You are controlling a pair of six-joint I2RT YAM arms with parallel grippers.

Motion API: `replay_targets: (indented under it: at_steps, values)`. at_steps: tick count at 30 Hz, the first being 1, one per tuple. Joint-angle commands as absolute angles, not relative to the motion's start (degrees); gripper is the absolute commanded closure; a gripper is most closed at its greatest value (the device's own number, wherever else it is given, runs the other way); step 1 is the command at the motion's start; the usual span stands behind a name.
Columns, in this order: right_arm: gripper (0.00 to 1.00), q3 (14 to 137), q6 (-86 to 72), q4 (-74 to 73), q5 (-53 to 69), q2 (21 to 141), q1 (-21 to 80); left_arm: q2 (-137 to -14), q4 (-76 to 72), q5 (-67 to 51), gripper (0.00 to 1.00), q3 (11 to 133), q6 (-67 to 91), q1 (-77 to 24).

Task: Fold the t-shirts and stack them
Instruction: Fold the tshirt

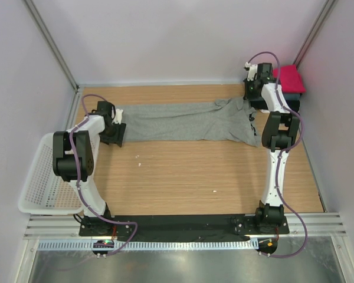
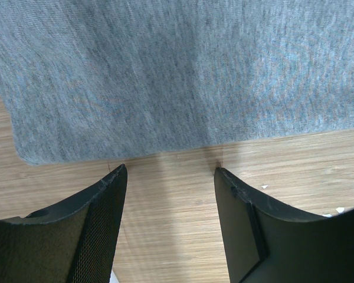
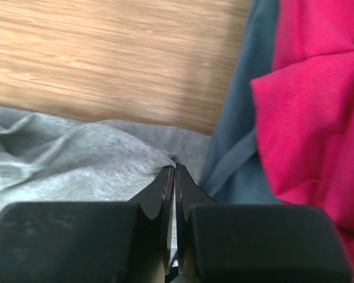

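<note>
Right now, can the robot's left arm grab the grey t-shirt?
Probably yes. The left gripper is open, with its fingertips just short of the hem of the grey t-shirt. Only bare table lies between them, so nothing blocks the way.

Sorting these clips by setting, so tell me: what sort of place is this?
Probably a lab robot test cell: plain white walls enclose a wooden table, two robot arms are bolted at its near edge, and a grey t-shirt lies spread on it.
</note>
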State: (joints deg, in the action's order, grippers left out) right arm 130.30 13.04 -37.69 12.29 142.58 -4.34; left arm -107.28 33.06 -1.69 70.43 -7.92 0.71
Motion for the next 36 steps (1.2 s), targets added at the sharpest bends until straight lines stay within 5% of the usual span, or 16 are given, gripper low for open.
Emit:
replay_targets:
  at_steps: [1, 4, 9, 12, 23, 28, 36]
  values:
    - [0.92, 132.89, 15.90, -34.90, 6.34, 139.31, -3.34, -107.67, 32.70, -2.55, 0.38, 70.31, -8.00, 0.53]
    - [0.90, 132.89, 18.44, -34.37, 4.31, 138.87, -2.38, -107.58, 32.70, -2.46, 0.38, 70.22, -7.91, 0.53]
    - [0.64, 130.18, 19.34, -31.91, -2.80, 136.34, -0.97, -107.32, 32.26, -1.76, 0.38, 70.14, -8.00, 0.53]
    - [0.59, 123.94, 18.55, -27.26, -4.66, 130.55, -0.44, -106.00, 31.38, -0.97, 0.38, 69.61, -8.17, 0.53]
    - [0.55, 101.97, 11.00, -24.96, 7.89, 109.97, 0.00, -101.42, 29.71, -2.64, 0.37, 70.49, -7.73, 0.53]
    - [0.55, 91.96, 3.62, -24.44, 20.02, 109.42, 0.00, -105.81, 28.65, -4.13, 0.38, 71.80, -8.17, -1.67]
    - [0.55, 82.00, 2.46, -17.66, 22.06, 111.97, 1.58, -109.07, 27.07, -4.92, 0.37, 77.25, -8.53, -3.34]
